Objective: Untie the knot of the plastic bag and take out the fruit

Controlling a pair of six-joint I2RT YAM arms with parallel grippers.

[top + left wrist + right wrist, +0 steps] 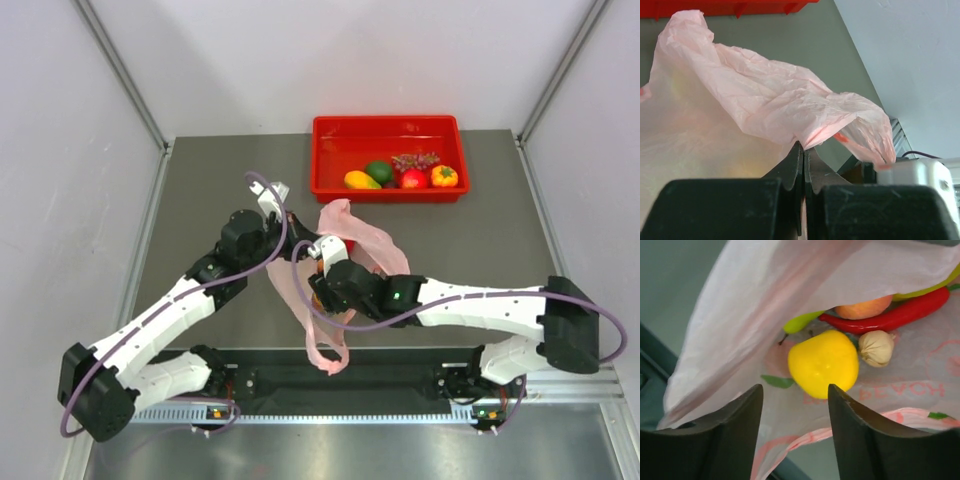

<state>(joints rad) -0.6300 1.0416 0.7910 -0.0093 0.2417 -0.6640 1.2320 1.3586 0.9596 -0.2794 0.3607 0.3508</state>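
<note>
The pale-pink plastic bag [372,243] lies mid-table, one handle strip trailing over the near edge. My left gripper [298,243] is shut on a fold of the bag [765,95], its jaws [804,150] pressed together with the film pinched at their tips. My right gripper [322,285] sits at the bag's open mouth, open [795,390] and holding nothing. Just beyond its fingertips inside the bag lies the fruit: a round yellow one [824,362], a green pear [800,322] and a peach [862,307]. The knot is out of view.
A red chili [890,317] and a garlic bulb [876,347] also lie in the bag. A red tray [388,122] at the back holds several fruits and dark grapes [415,160]. Metal rails run along the table's near edge.
</note>
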